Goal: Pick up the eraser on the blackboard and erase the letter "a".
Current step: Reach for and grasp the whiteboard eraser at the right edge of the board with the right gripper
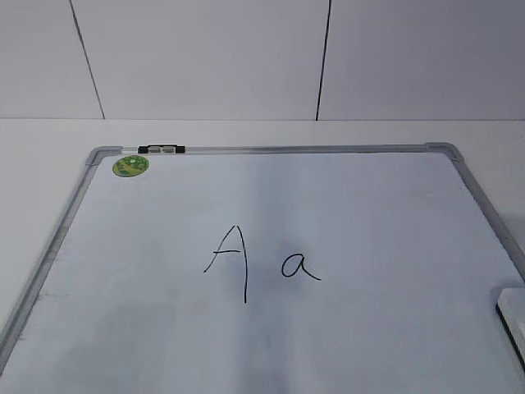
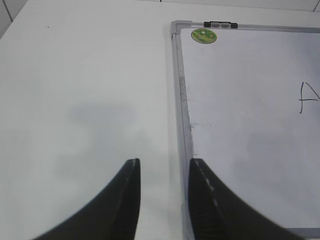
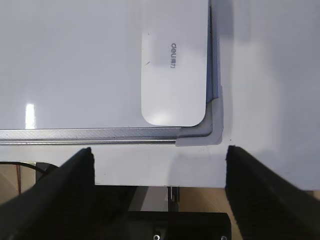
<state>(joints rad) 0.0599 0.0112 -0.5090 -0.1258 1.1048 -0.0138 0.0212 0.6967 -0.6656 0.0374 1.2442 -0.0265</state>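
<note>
Eraser sits flat in the near right corner of the blackboard, tucked against the frame, lettered side up. You only catch its edge in the exterior view. Right gripper hangs just off that corner, fingers spread wide and empty. Left gripper is parked over the board's left frame, fingers partly open, nothing between them. Letter "a" is mid-board, just right of the capital "A", well apart from the eraser. Looks like a light, stiff plastic block with a smooth, probably slippery top, so you should pinch it across the short width on the side walls, low and centred. Frame crowds the outer side, so finger room there looks tight
</note>
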